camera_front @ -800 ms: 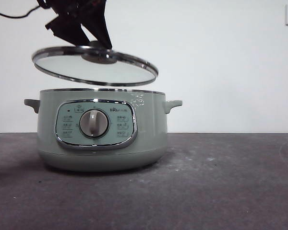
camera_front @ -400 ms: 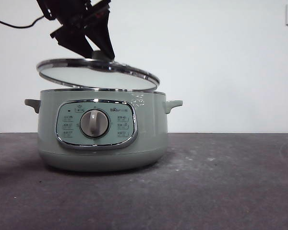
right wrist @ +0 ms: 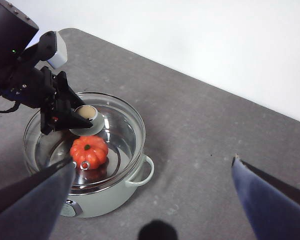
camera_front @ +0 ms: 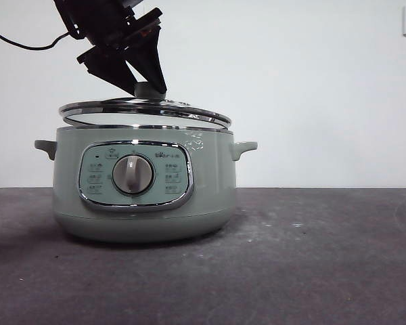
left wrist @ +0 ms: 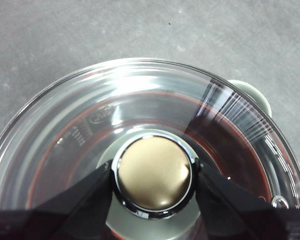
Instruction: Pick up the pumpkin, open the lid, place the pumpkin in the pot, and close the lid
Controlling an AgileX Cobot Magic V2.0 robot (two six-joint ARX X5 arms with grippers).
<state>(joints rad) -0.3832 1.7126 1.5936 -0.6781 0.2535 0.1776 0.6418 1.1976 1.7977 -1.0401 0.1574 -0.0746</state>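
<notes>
The left gripper [left wrist: 152,181], with its two black jaws clamped on either side of the sage-green knob topped in brass-coloured metal [left wrist: 152,179], is seen holding the round, shallow-domed glass lid with a shiny steel rim [left wrist: 230,107] from above. In the front view the same gripper [camera_front: 143,87] is shown coming down at a slant from the upper left, the dark arm leaning over the lid [camera_front: 144,112]. The lid is held directly over the mouth of the large, squat sage-green electric pot [camera_front: 210,183], roughly centred on it and very slightly tilted; one side looks about to meet the pot's rim while a thin gap appears to remain on the other. Whether the lid is already touching cannot be told for certain. What is judged to remain is a short, straight lowering until the steel rim seats all round.

The small orange-red ribbed toy pumpkin with a dark green stem [right wrist: 89,151] is seen through the glass, lying inside the pot [right wrist: 135,187] beneath the lid [right wrist: 125,125].

The right gripper [right wrist: 152,192] is held high and well apart from the pot, its jaws spread wide with nothing between them
</notes>
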